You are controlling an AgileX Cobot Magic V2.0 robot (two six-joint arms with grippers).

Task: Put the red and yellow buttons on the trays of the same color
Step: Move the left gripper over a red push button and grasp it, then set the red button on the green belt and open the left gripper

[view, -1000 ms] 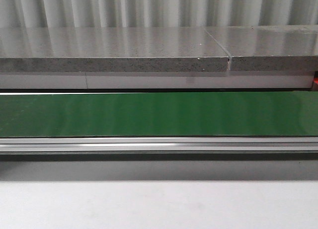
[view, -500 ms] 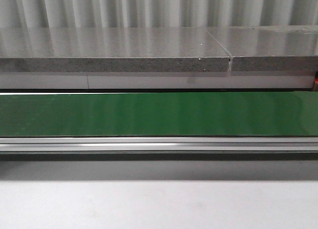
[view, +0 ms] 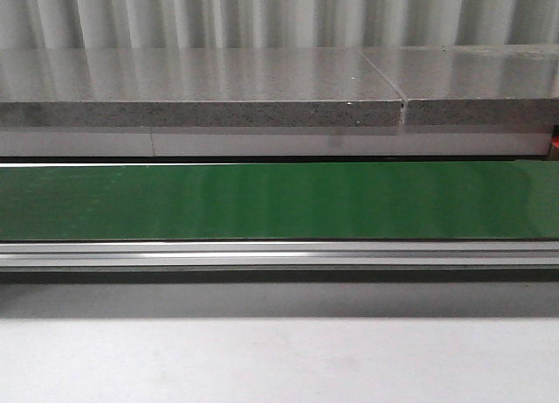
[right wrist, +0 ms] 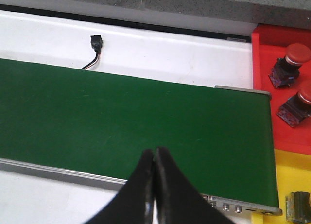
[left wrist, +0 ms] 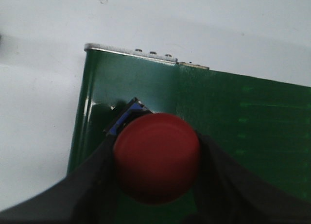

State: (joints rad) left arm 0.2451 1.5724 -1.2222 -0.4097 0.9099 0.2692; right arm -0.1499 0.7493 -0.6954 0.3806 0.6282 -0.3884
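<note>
My red tray (right wrist: 265, 39) is holding two red buttons (right wrist: 291, 59), and my yellow tray (right wrist: 291, 180) is holding one button at its edge, too cut off to tell its color. My left jaws (left wrist: 156, 185) are squeezing a red button (left wrist: 156, 158) over the green belt (left wrist: 233, 122). My right jaws (right wrist: 154, 158) are pressed together, holding nothing. Only the wrist views are showing these; the front view is showing just the belt.
</note>
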